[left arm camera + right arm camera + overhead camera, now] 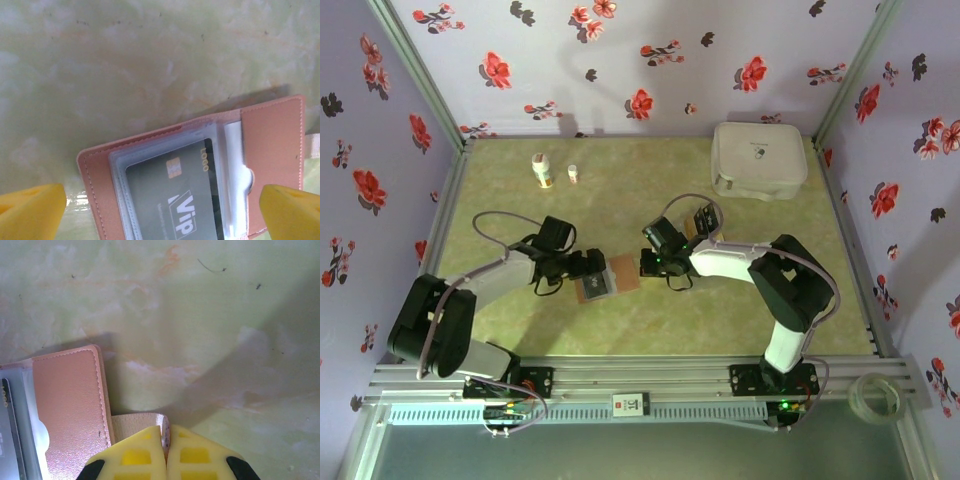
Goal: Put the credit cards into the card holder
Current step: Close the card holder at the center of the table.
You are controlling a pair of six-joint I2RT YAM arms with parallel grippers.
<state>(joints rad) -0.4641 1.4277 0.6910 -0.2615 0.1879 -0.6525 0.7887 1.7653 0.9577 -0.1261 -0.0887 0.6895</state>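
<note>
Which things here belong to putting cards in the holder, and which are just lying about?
For the job: card holder, black card inside it.
Lying about: white case, white bottle, smaller bottle, clear ring.

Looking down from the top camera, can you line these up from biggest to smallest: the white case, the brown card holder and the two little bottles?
1. white case
2. card holder
3. taller bottle
4. tiny bottle

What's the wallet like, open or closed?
Open: the wallet lies spread flat, and a black card shows through its clear sleeve.
</note>
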